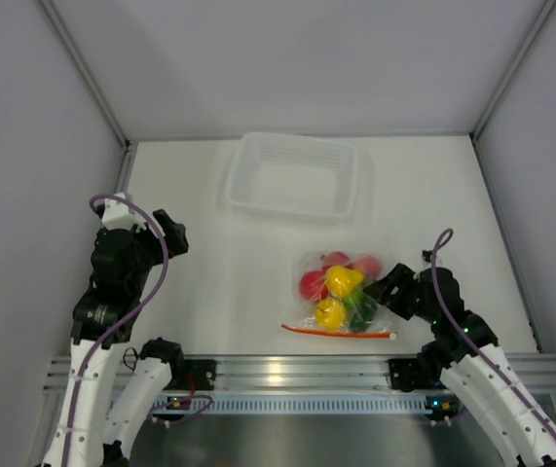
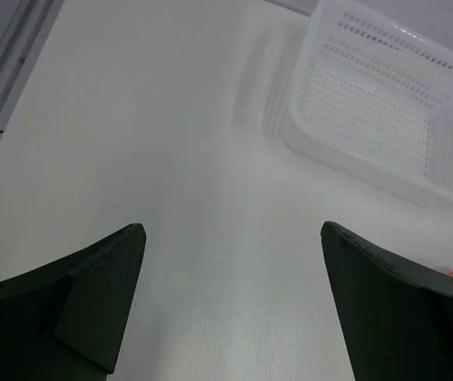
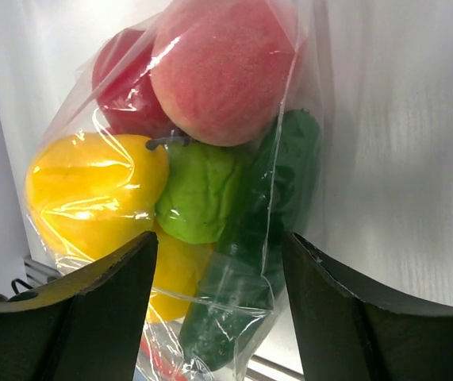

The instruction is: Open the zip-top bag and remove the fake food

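The zip-top bag [image 1: 341, 292] lies on the white table near the front, its orange-red zip strip [image 1: 336, 332] along the near edge. The fake food shows through the clear plastic: a pink round one [image 3: 222, 71], a red one [image 3: 127, 87], a yellow one [image 3: 95, 194], a light-green one [image 3: 198, 190] and a dark green cucumber [image 3: 266, 230]. My right gripper [image 1: 380, 290] is at the bag's right side. In the right wrist view its part-open fingers [image 3: 220, 238] straddle the bag, the cucumber end between them. My left gripper [image 1: 175, 236] hangs open at the left, holding nothing [image 2: 234, 230].
A translucent white basket [image 1: 297, 137] stands behind the bag, and its perforated wall [image 2: 353, 163] shows at the upper right of the left wrist view. Grey walls enclose the table on three sides. A metal rail [image 1: 287, 370] runs along the front edge.
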